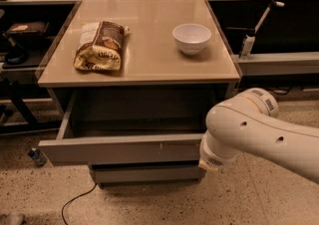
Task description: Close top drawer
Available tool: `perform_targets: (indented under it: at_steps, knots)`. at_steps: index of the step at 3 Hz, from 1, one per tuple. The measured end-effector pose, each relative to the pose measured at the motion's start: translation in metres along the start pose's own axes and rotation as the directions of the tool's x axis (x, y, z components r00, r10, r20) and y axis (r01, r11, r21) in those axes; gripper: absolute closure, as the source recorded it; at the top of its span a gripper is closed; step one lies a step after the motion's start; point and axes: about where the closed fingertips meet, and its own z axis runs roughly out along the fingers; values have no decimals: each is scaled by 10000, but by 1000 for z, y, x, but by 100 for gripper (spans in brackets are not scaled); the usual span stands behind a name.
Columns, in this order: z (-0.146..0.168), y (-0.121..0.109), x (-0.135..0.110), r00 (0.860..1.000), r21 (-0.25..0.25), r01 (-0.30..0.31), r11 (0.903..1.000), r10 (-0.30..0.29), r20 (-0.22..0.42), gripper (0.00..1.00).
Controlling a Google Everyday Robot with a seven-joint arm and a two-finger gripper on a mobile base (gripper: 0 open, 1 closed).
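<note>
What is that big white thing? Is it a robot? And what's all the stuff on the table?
Yes! The big white tube is a robot's arm. There is just one picture, looking down at a table from the front. The arm reaches toward the right end of the top drawer, which is open. The robot's gripper, its two-finger hand, is hidden behind the arm there, so I can't see it holding anything. On the table lie a brown bag on the left and a white bowl on the right. Under the open drawer is a lower drawer, shut.
</note>
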Motion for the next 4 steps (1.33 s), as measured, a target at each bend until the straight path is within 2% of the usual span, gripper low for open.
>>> perform_targets:
  at_steps: [3, 4]
  knots:
    - [26, -32, -29, 9970, 227, 612, 9979, -600, -489, 100]
    - [26, -32, -29, 9970, 227, 612, 9979, -600, -489, 81]
